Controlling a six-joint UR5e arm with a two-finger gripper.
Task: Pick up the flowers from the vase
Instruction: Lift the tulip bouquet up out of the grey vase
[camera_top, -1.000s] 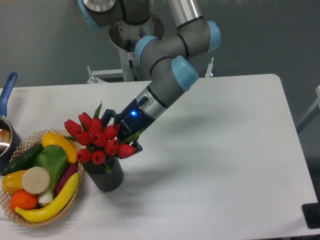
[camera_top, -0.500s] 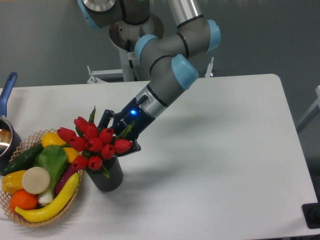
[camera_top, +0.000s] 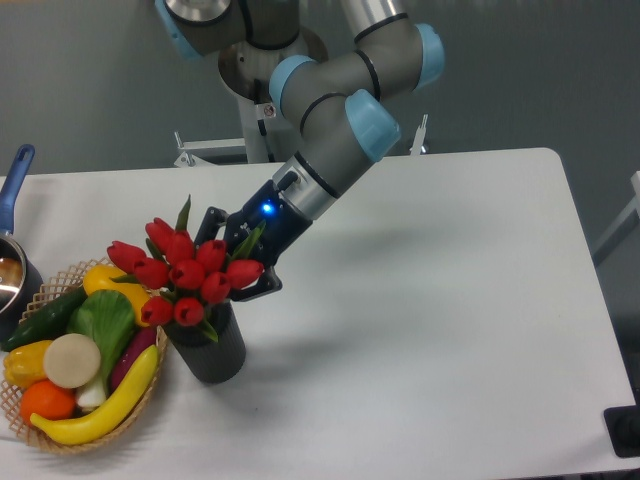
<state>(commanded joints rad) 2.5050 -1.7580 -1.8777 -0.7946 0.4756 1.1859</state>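
Nearest the camera, at the lower left of the frame, a basket (camera_top: 30, 425) of toy vegetables sits touching or just beside the vase (camera_top: 210, 350). The flowers (camera_top: 185, 275) stand in the vase's mouth, buds leaning toward the upper left, stems hidden by the rim. Behind the buds, the gripper (camera_top: 238, 255) reaches in from the upper right; its dark fingers (camera_top: 262, 288) flank the bunch, but whether they are pinching the stems cannot be told. A straight pull upward along the stems would likely keep the vase from tipping. The table (camera_top: 450, 300) offers open room to the right; a pot (camera_top: 12, 265) sits at the left edge.
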